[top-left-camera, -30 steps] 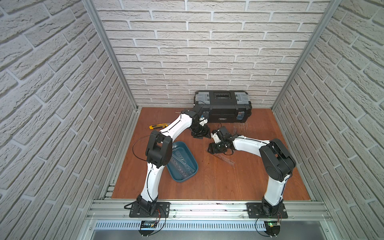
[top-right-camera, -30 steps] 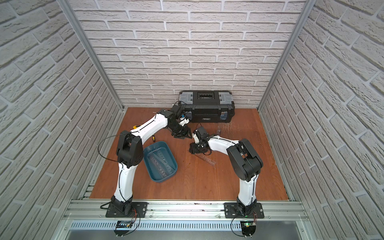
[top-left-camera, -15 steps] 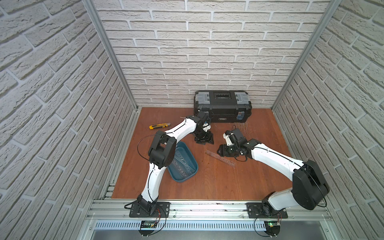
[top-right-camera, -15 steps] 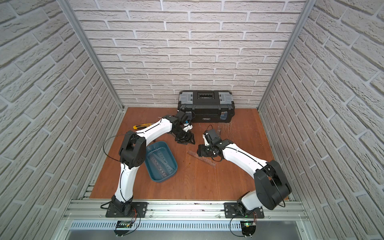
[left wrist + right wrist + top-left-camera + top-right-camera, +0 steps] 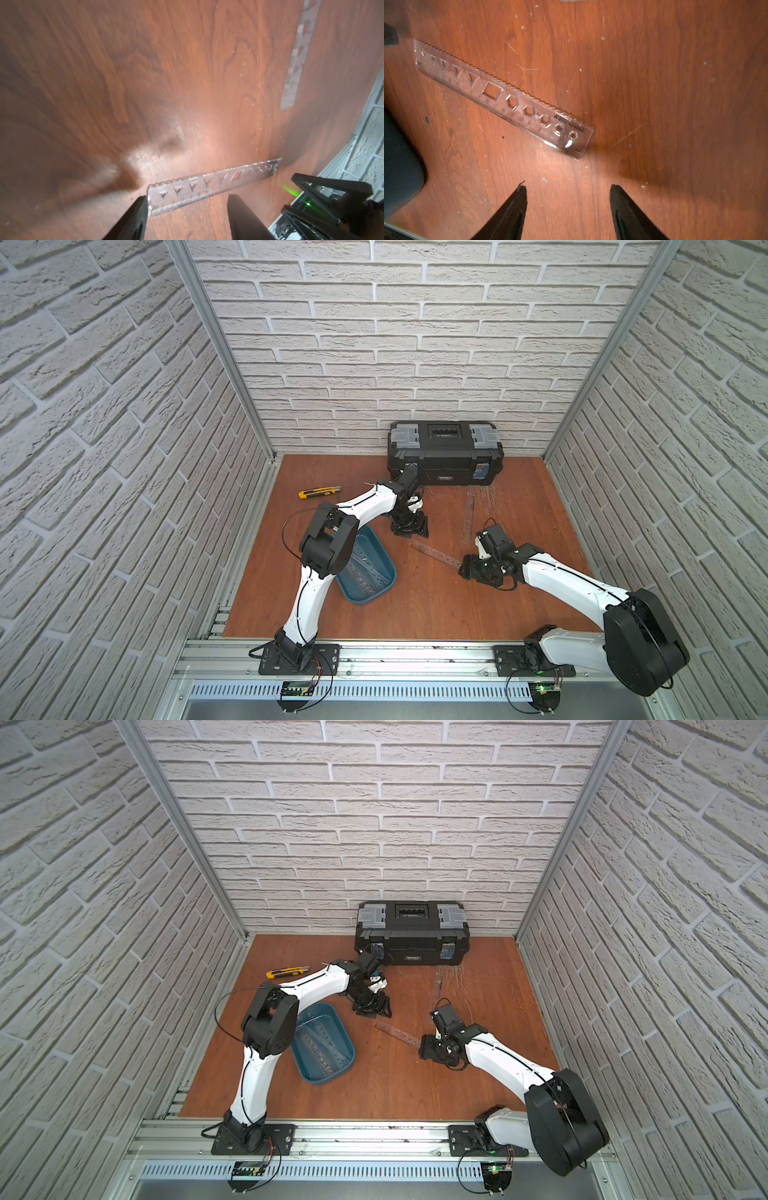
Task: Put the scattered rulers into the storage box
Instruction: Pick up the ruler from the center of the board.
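Note:
A clear ruler [image 5: 436, 554] lies flat on the wooden floor between my two grippers; it also shows in a top view [image 5: 397, 1033]. My left gripper [image 5: 409, 526] stands open just behind its far end. In the left wrist view that ruler [image 5: 214, 182] crosses ahead of the open gripper [image 5: 188, 198], its end beside one fingertip [image 5: 141, 205]. My right gripper [image 5: 469, 568] is open at the ruler's other end. The right wrist view shows the ruler [image 5: 502, 97] ahead of the empty gripper [image 5: 568, 187]. A second ruler [image 5: 469, 514] lies farther back. The teal storage box [image 5: 384, 572] holds several rulers.
A black toolbox [image 5: 444, 456] stands against the back wall. A yellow utility knife [image 5: 318, 492] lies at the back left. The left arm's elbow [image 5: 328, 545] hangs over the storage box. Brick walls close in both sides.
My right gripper has drawn back to the right and toward the front, and its jaws have opened wider. My left gripper has moved forward toward the ruler's far end.

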Robot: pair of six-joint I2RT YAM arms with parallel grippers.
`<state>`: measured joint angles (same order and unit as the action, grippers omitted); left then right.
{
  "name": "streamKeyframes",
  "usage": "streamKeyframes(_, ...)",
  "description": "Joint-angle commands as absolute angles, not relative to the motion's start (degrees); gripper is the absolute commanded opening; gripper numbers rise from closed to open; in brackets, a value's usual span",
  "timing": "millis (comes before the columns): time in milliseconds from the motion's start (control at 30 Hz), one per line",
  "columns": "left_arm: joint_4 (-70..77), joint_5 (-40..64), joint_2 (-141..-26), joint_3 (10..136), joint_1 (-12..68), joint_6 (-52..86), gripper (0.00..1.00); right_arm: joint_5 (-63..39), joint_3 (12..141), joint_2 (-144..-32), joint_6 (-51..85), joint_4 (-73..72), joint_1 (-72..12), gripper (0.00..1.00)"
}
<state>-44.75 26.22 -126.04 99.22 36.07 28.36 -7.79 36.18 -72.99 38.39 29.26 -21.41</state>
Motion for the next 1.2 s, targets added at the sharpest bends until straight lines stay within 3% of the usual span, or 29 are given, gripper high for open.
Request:
streamKeyframes(0, -43.39, 25.74, -127.43, 98.1, 36.41, 28.77, 0.66, -9.69, 35.91, -74.84, 39.73, 25.62, -20.27, 0.69)
streamKeyframes(867, -41.15, 27.06, -128.96, 94.93, 40.1, 29.68, 0.65, -17.85, 37.32, -90.09, 42.78, 13.36, -21.24, 0.69)
streamKeyframes(1167, -42.5, 26.9, -129.04, 95.89, 40.7, 29.62, 0.65, -11.05, 39.49, -90.36, 38.94, 18.46, -22.13, 0.68)
